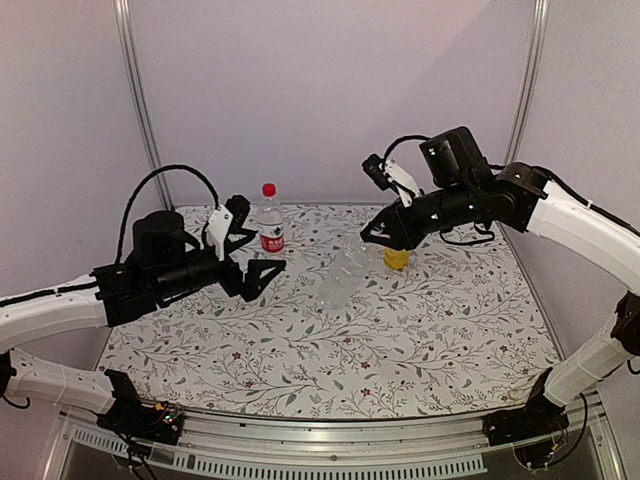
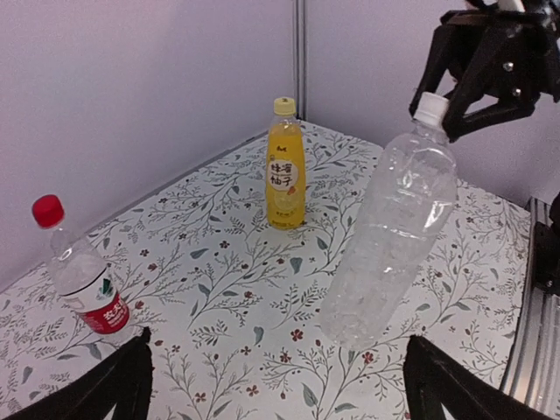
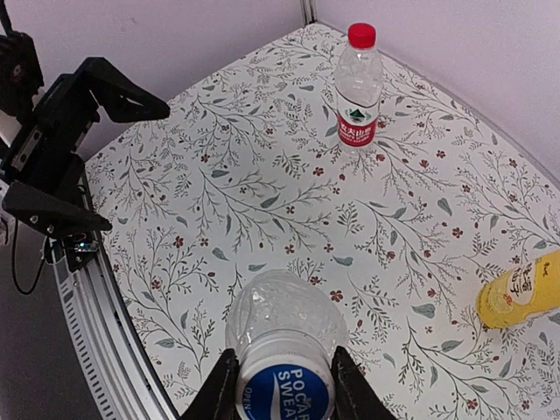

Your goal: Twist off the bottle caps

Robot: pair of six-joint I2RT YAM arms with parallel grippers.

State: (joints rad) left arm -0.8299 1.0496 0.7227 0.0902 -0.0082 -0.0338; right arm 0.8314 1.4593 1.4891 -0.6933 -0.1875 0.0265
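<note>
Blue cap (image 3: pixel 287 391) sat clamped between the right jaws, seemingly still on; red cap (image 2: pixel 47 211), yellow cap (image 2: pixel 284 106) untouched; left jaws gaped.

This is looking like a robotics lab booth: plain pale lilac wall panels (image 1: pixel 330 90) and grey metal corner posts (image 1: pixel 140 100) are enclosing a desk (image 1: pixel 400 350) under a white leaf-and-flower patterned cover (its one homely touch). A white-and-black left robot arm (image 1: pixel 55 305) and a matching right robot arm (image 1: pixel 585 225) are sitting bolted along a slotted aluminium rail (image 1: pixel 350 430).
</note>
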